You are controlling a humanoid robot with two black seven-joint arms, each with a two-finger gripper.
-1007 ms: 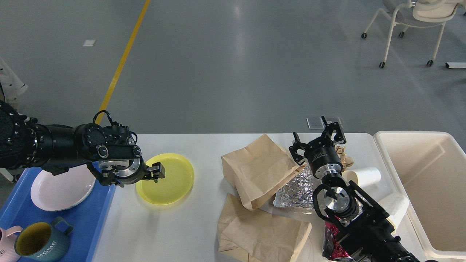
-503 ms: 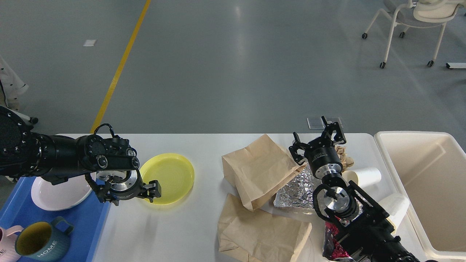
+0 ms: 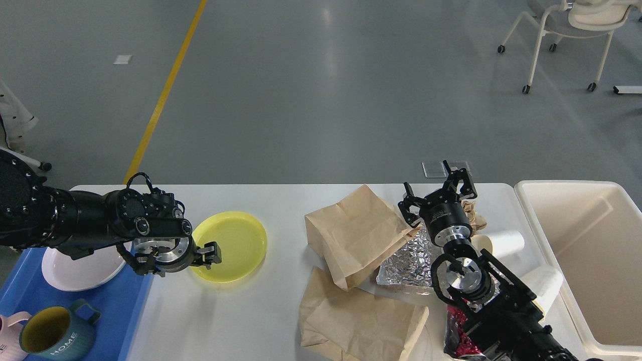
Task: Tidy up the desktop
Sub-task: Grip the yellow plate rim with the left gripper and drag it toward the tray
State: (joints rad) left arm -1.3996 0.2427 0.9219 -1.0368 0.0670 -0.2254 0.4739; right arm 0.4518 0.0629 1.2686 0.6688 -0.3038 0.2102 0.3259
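Note:
The white desktop carries a yellow plate at left-centre. My left gripper sits at the plate's near-left rim, fingers wide apart with the rim between them. To the right lie two brown paper bags, a sheet of crumpled foil, crumpled brown paper, two white paper cups and a red wrapper. My right gripper hovers open over the upper bag's right edge, holding nothing.
A blue tray at the left edge holds a white plate, a teal "HOME" mug and a pink mug. A cream bin stands at the right end. A wheeled chair stands far off on the floor.
My left gripper moved from the plate's left side down towards its near-left rim, then rose slightly. The yellow plate stayed in place. The right arm has not moved.

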